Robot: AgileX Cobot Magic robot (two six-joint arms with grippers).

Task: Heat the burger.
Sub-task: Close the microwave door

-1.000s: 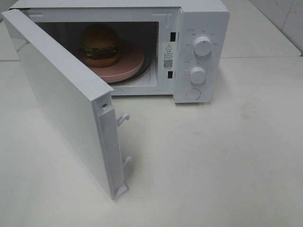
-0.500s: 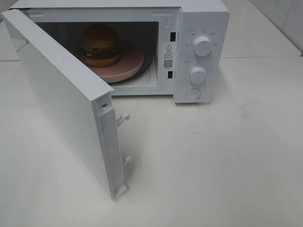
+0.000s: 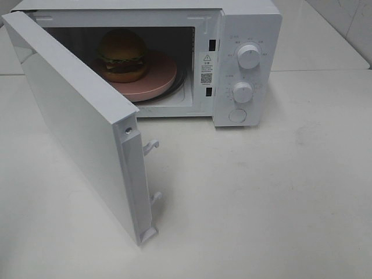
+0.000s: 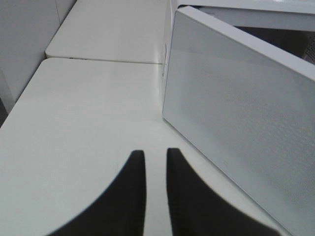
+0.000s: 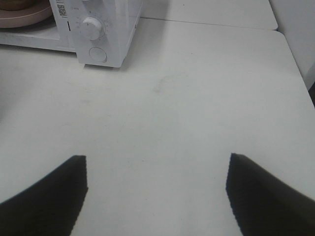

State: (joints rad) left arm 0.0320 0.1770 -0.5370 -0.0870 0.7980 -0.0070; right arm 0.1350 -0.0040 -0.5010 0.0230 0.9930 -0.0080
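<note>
L jaws nearly closed, only a thin slit between the fingers (image 4: pixel 134 196), holding nothing, over the bench (image 4: pixel 74 123) just beside the outer face of the door (image 4: pixel 236 108). R jaws spread wide, empty, over bare bench, facing the microwave (image 5: pixel 110 29) front w/ a knob (image 5: pixel 92 28). Burger (image 3: pixel 122 55) sits farther back, inside the cavity on a pink plate (image 3: pixel 160 78), well apart from both jaws. Door stands wide open.

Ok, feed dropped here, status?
Left hand near shut, empty, by door. Right hand open, empty. Burger on plate in microwave, door open. Nothing blocks the door.
</note>
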